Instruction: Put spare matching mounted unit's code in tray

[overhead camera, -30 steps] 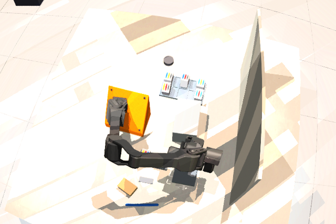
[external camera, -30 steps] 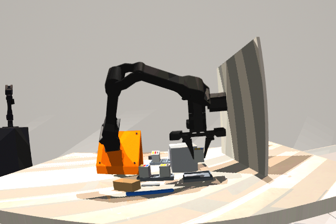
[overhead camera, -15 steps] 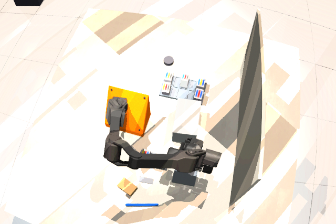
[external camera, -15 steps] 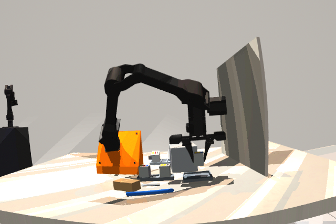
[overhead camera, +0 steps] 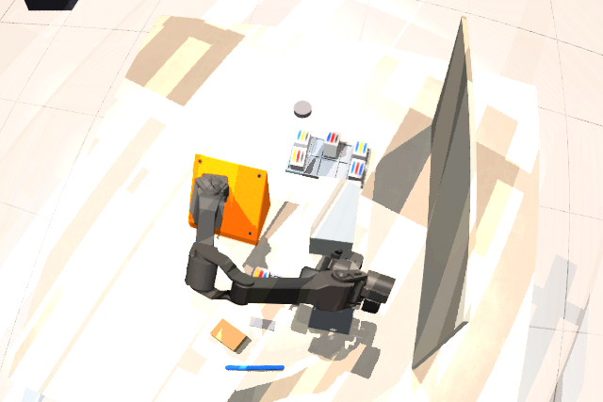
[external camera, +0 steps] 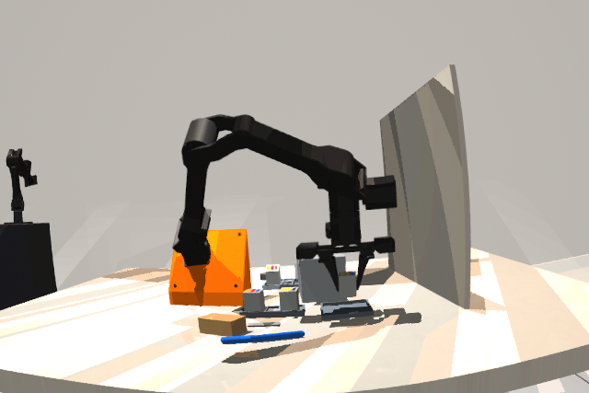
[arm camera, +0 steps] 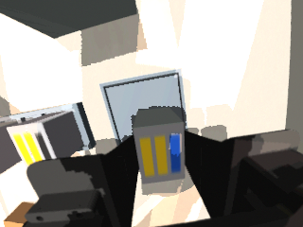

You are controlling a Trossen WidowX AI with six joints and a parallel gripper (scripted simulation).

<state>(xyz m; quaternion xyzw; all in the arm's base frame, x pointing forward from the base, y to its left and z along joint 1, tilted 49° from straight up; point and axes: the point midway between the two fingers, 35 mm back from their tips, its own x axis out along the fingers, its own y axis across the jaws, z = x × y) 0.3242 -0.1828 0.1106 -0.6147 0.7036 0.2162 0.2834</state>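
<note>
My gripper [external camera: 347, 287] [arm camera: 156, 134] points down and is shut on a grey block [external camera: 347, 275] [arm camera: 161, 177]. The block's top shows two yellow stripes and one blue stripe. It is held off the table; in the wrist view it overlaps the near part of the tray [overhead camera: 321, 322] [external camera: 347, 308] [arm camera: 127, 101]. The visible tray floor is bare. The arm hides the fingers in the top view. Several striped spares stand in the far rack [overhead camera: 334, 168]. Two more stand on the near rack [external camera: 273, 313]. I cannot make out the mounted unit or its back code.
A large grey box [overhead camera: 335, 222] [external camera: 318, 279] stands behind the gripper. A tall panel [overhead camera: 448, 202] [external camera: 423, 179] stands at the right. An orange wedge [overhead camera: 243, 193] [external camera: 225, 265] is beside the arm's base. A tan block [overhead camera: 228, 335] [external camera: 221, 324] and a blue rod [overhead camera: 253, 367] [external camera: 261, 337] lie in front.
</note>
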